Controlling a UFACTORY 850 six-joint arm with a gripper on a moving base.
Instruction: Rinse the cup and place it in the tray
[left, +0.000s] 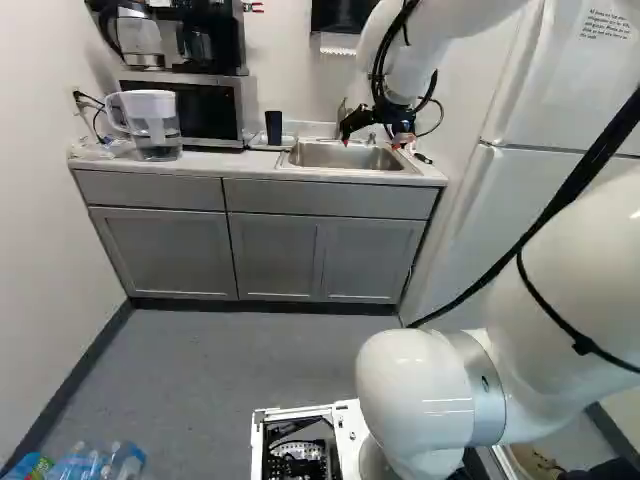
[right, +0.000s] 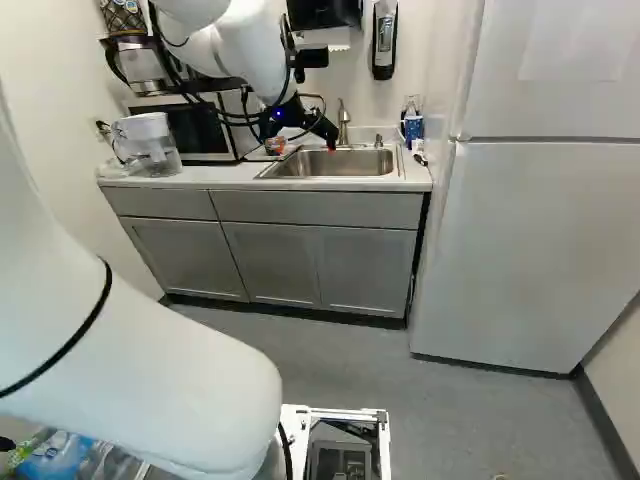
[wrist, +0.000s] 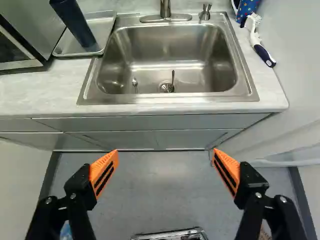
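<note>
My gripper hangs over the sink area in the left base view. In the wrist view the gripper is open, its orange pads wide apart with nothing between them. A dark blue cup stands on the metal tray, ahead of the fingers and off to one side, beside the sink; the gripper does not touch it. The left base view also shows the cup upright on the counter's tray.
The faucet rises behind the basin, where small utensils lie around the drain. A brush lies beside the sink near a blue patterned container. The microwave and a pitcher stand past the tray. A refrigerator flanks the counter.
</note>
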